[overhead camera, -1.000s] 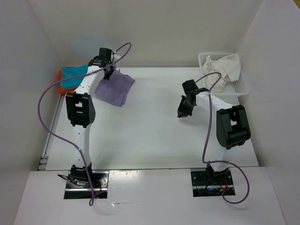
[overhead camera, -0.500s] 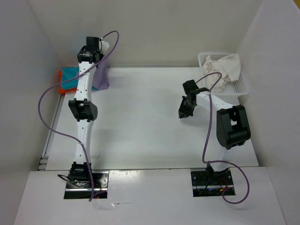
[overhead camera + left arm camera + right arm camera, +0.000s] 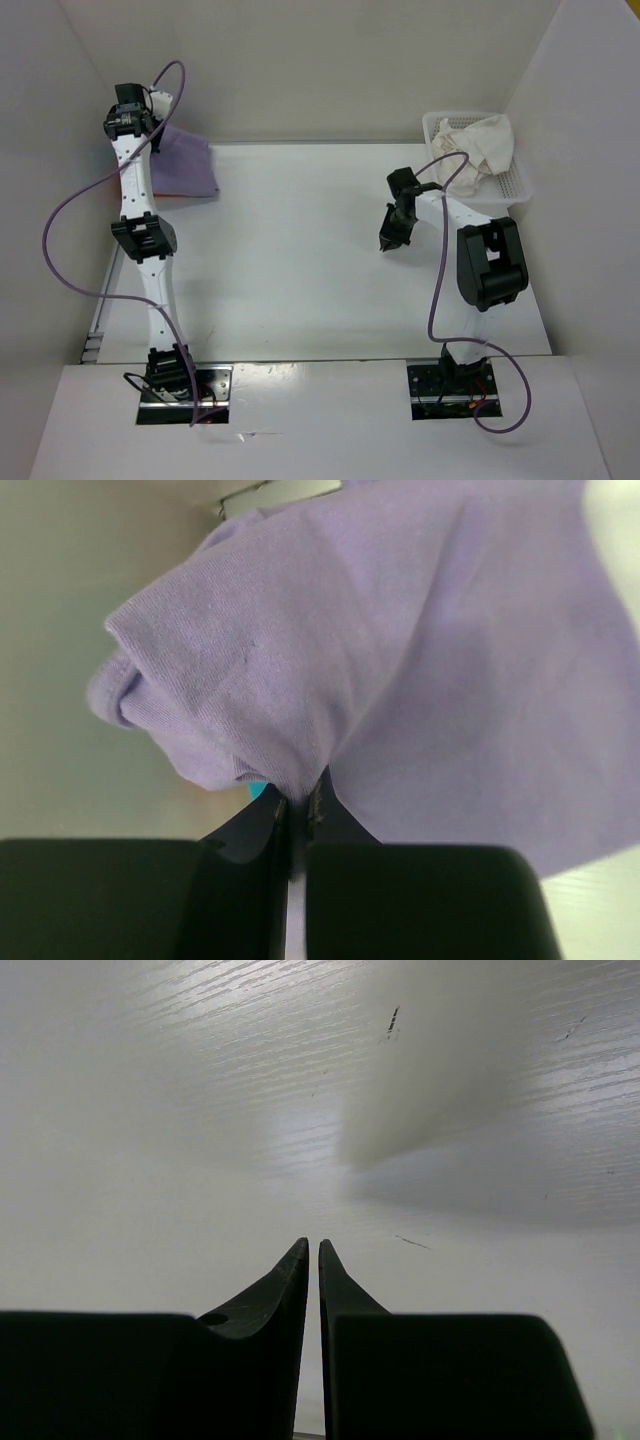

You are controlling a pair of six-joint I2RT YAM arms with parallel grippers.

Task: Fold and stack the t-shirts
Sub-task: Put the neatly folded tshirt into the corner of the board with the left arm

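- In the far left corner, the left gripper (image 3: pixel 297 805) was pinching a fold of the one lavender t-shirt (image 3: pixel 187 165), its jaws pressed tight on the cloth. The rest of the shirt spread out beneath it at the corner of the white table (image 3: pixel 300 270).
- Through the left wrist camera I could see one sliver of a teal-blue t-shirt (image 3: pixel 258 789) peeking out just under the lavender cloth.
- Right of the middle, the right gripper (image 3: pixel 386 243) pointed down over the table. Its jaws were pressed almost together with only a thin slit between them, holding nothing.
- In the far right corner stood one white mesh basket (image 3: pixel 521 186) with one off-white t-shirt (image 3: pixel 485 138) crumpled inside.
- I counted three shirts in sight and two arms, each trailing one purple cable (image 3: pixel 60 215).
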